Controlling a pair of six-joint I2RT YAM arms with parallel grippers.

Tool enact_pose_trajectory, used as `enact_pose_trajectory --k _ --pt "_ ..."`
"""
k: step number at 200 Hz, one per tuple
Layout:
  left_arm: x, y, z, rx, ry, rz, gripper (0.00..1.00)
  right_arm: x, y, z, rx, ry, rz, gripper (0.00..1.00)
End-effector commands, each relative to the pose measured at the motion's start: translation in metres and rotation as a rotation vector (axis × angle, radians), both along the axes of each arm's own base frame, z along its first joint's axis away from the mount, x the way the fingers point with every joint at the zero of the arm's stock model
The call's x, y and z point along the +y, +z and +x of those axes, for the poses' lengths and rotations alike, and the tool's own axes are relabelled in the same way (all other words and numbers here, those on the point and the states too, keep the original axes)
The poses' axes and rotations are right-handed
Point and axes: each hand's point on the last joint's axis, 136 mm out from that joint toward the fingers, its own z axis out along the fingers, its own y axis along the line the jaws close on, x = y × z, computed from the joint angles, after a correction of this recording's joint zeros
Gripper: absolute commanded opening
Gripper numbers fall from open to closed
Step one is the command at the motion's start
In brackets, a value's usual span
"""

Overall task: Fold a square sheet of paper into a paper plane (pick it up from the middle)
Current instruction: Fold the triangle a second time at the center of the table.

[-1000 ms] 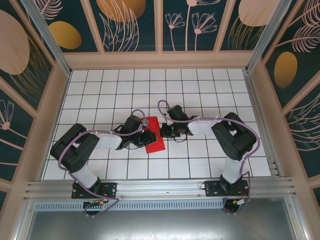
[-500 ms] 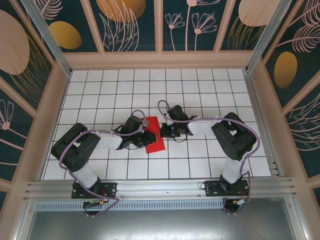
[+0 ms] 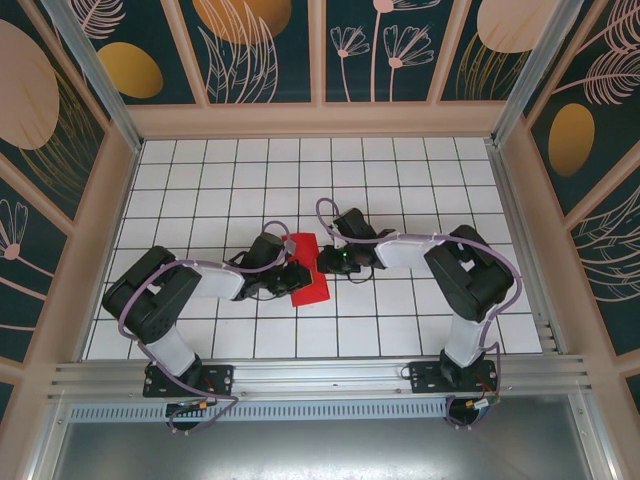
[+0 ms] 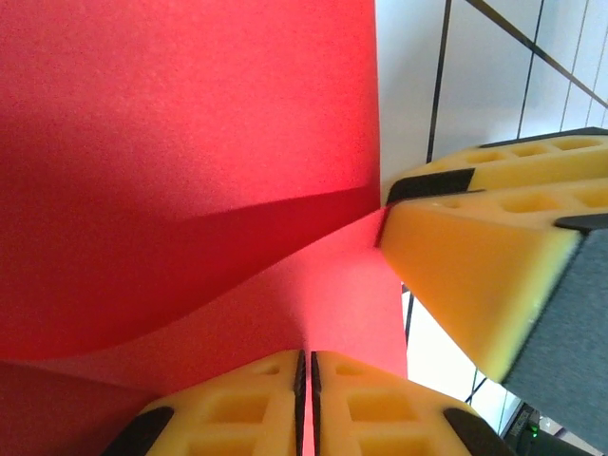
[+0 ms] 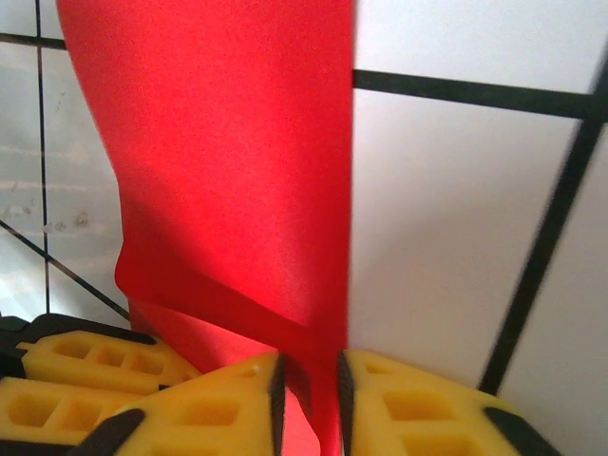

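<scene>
Folded red paper sheet [image 3: 315,285] on white tiled surface [image 3: 400,180].
Left fingers [image 4: 237,408] clenched on its edge; right fingers [image 5: 408,408] slightly parted, paper edge sitting between them.

light: bright, even, from above | top external: sharp, faint soft shadows on the white tiled table [image 3: 400,170] | left wrist: dark shadow band across the square sheet of paper [image 4: 190,114], tiles washed out | right wrist: grid lines [image 5: 541,247] blurred, red saturated, close range soft
</scene>
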Motion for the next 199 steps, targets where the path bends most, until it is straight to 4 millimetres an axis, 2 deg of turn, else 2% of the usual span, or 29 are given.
enact_pose_trajectory --k 1,17,28,73,104,139,169,199 --pt "0.030 -0.039 -0.022 0.102 0.056 0.141 0.15 -0.004 0.042 0.012 -0.074 -0.057 0.020 0.28" --pt "0.032 -0.041 -0.023 0.106 0.061 0.149 0.15 -0.009 0.055 0.010 -0.089 -0.078 0.032 0.30" --pt "0.033 -0.042 -0.023 0.108 0.065 0.152 0.15 -0.011 0.056 0.004 -0.081 -0.079 0.034 0.30" --pt "0.033 -0.042 -0.022 0.100 0.071 0.149 0.13 -0.004 0.034 -0.031 0.001 -0.019 0.045 0.24" --pt "0.031 -0.038 -0.020 0.087 0.070 0.137 0.13 0.010 0.028 -0.046 0.036 0.041 0.063 0.15" --pt "0.030 -0.036 -0.016 0.081 0.079 0.134 0.12 0.015 0.014 -0.060 0.068 0.089 0.022 0.07" --pt "0.030 -0.037 -0.015 0.085 0.086 0.138 0.12 0.006 0.012 -0.062 0.028 0.064 -0.051 0.08" --pt "0.031 -0.038 -0.015 0.088 0.095 0.141 0.12 -0.017 0.020 -0.049 -0.066 -0.021 -0.125 0.22"
